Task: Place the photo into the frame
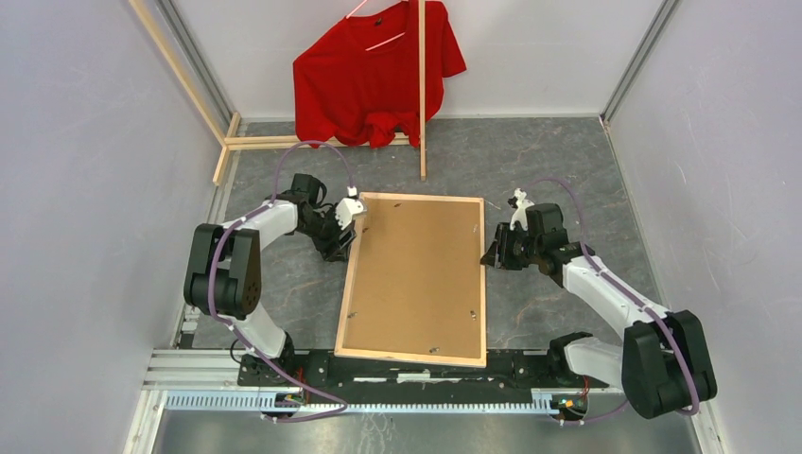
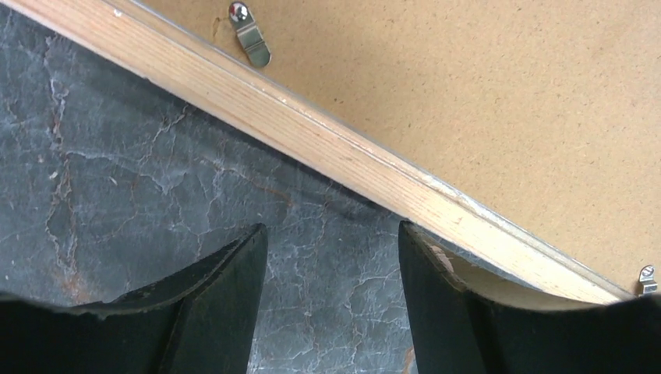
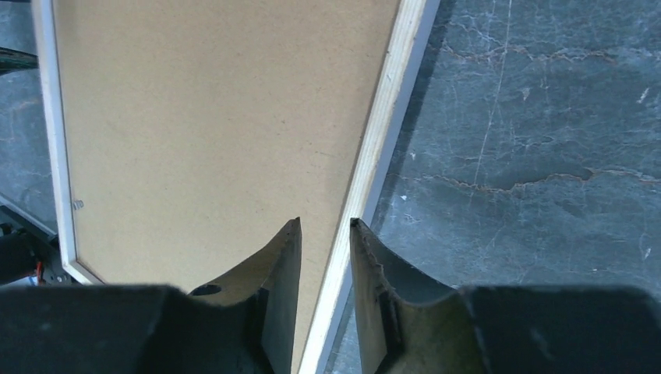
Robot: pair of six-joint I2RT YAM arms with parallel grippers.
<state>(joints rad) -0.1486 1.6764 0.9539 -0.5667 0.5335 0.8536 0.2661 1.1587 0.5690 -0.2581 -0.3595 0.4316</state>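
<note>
The frame (image 1: pixel 408 357) lies flat on the grey table with its pale bare-wood side up, filled by a brown backing board (image 1: pixel 416 274). The photo is hidden. My left gripper (image 1: pixel 346 248) stands open just outside the frame's left rail (image 2: pixel 312 136), near the far corner, with only table between its fingers (image 2: pixel 234 288). Its right finger touches or sits under the rail's edge. My right gripper (image 1: pixel 489 255) straddles the right rail (image 3: pixel 382 132), one finger over the board (image 3: pixel 218 117) and one outside, not yet shut on the wood (image 3: pixel 325 226).
A red shirt (image 1: pixel 374 71) hangs on a rack of pale wooden poles (image 1: pixel 422 95) at the back. Small metal clips (image 2: pixel 249 39) sit along the board's edge. Pale walls close in left and right. A metal rail (image 1: pixel 378 402) runs along the near edge.
</note>
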